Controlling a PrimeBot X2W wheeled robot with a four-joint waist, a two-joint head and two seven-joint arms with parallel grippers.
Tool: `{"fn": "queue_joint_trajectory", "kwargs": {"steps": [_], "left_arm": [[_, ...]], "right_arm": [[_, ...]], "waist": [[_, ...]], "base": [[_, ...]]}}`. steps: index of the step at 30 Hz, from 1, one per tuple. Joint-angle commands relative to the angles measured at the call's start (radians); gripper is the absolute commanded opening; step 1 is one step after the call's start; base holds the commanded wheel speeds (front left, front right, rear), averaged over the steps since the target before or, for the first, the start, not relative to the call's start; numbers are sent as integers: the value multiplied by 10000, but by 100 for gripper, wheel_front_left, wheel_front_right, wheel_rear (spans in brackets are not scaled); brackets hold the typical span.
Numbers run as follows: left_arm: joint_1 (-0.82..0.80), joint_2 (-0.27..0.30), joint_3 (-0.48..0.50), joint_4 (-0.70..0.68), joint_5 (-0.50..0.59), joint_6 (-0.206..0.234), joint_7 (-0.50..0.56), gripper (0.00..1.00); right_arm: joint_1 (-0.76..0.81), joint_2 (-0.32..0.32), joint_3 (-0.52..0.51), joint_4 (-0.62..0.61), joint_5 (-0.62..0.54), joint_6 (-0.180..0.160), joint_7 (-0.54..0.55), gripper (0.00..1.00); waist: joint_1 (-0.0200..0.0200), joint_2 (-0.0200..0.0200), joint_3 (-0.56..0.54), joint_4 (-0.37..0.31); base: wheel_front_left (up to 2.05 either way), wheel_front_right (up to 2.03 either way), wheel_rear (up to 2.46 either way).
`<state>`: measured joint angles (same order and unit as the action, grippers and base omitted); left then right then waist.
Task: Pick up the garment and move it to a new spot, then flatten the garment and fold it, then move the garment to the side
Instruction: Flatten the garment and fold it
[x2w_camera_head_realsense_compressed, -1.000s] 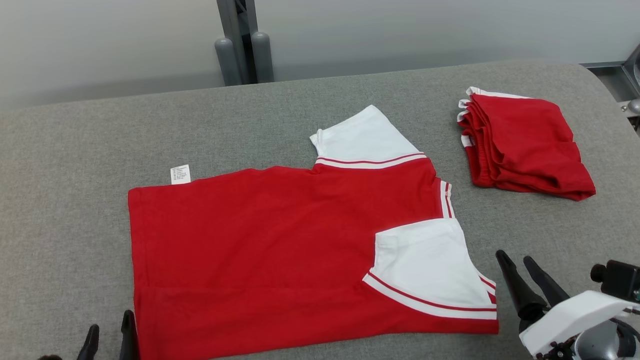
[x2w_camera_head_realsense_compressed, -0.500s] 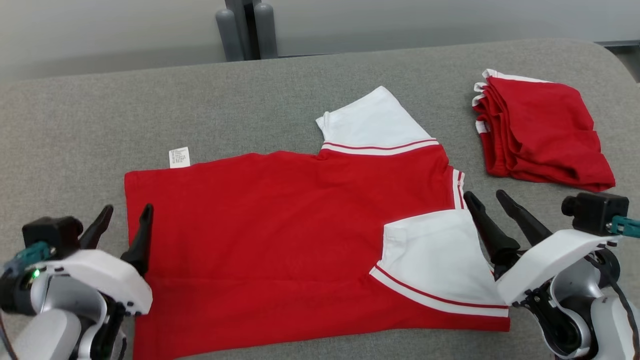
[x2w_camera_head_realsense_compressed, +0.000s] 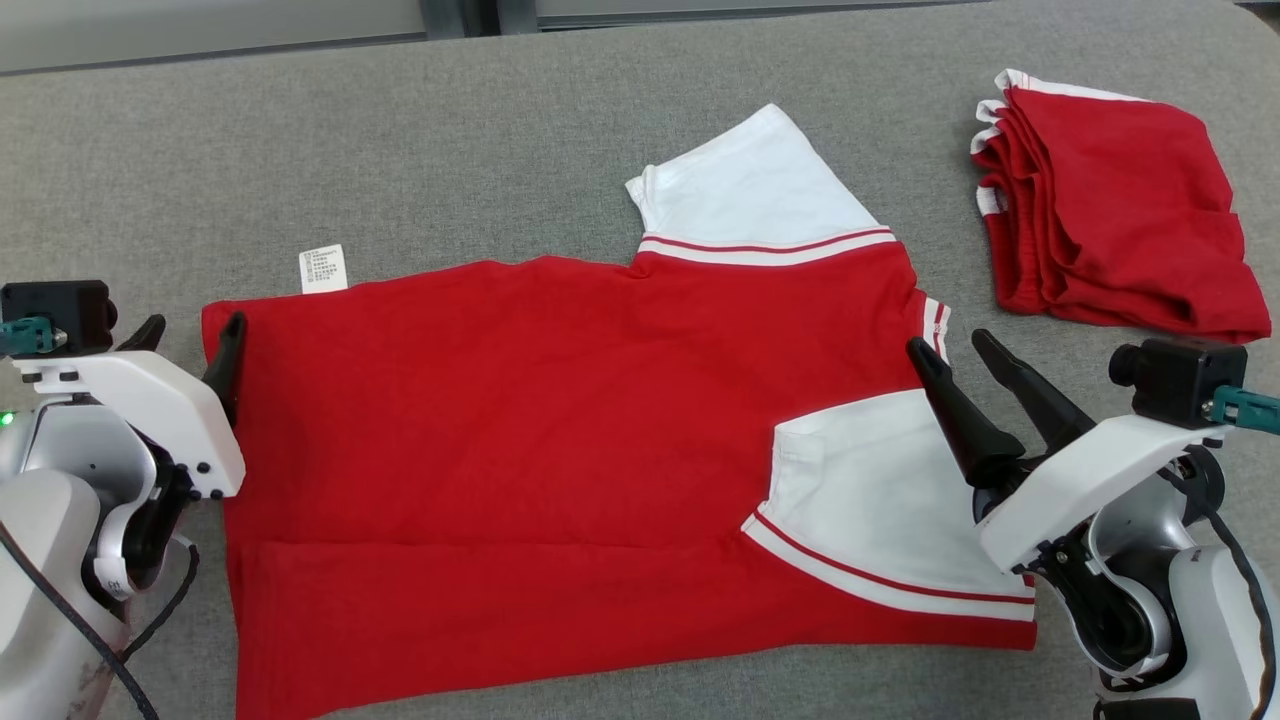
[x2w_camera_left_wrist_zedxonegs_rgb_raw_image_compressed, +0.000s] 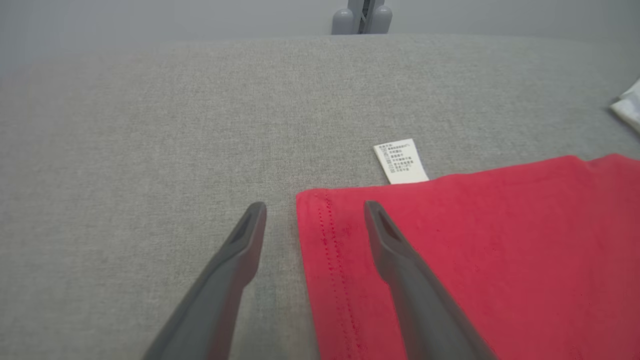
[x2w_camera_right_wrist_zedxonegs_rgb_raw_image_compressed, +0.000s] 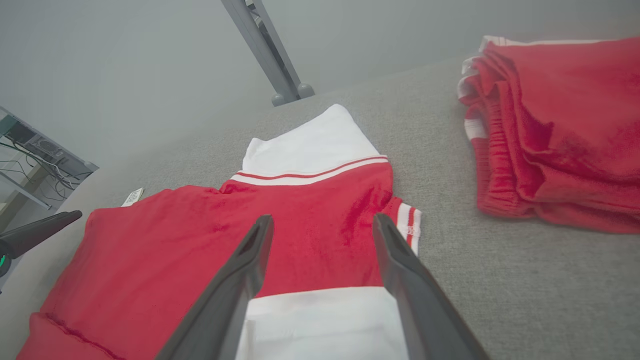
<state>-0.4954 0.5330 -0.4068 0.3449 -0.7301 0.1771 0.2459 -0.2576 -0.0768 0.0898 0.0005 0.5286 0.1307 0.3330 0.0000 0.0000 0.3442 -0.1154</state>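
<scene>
The red shirt (x2w_camera_head_realsense_compressed: 560, 420) is spread flat on the grey table (x2w_camera_head_realsense_compressed: 500, 120). In the head view its long axis runs from 9 to 3 o'clock, with the hem at 9 and the collar at 3. The left gripper (x2w_camera_head_realsense_compressed: 195, 325) is held with fingers apart astride the hem's far corner, and nothing is clamped. The right gripper (x2w_camera_head_realsense_compressed: 946, 342), likewise spread and empty, is poised at the collar end beside the folded-in white sleeve (x2w_camera_head_realsense_compressed: 870, 490). Each end is nearest its own arm, so a two-handed grasp is judged likely.

Red garment (x2w_camera_head_realsense_compressed: 520, 400) with white, red-striped sleeves on grey table (x2w_camera_head_realsense_compressed: 500, 120).
</scene>
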Motion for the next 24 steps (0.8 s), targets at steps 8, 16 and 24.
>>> {"fn": "queue_joint_trajectory", "kwargs": {"steps": [8,16,24], "left_arm": [[-768,-85,-90,773,96,-194,17,100],[-1155,-161,-325,1388,178,-418,102,89],[-1271,-268,-522,1723,289,-541,-53,36]], "right_arm": [[-214,-97,90,104,132,1,-237,100],[-395,-144,200,177,188,1,-282,100],[-487,-174,180,232,225,1,-363,100]], "waist": [[0,0,330,-36],[0,0,516,-96],[0,0,560,-104]], "base": [[0,0,0],[0,0,0],[0,0,0]]}}
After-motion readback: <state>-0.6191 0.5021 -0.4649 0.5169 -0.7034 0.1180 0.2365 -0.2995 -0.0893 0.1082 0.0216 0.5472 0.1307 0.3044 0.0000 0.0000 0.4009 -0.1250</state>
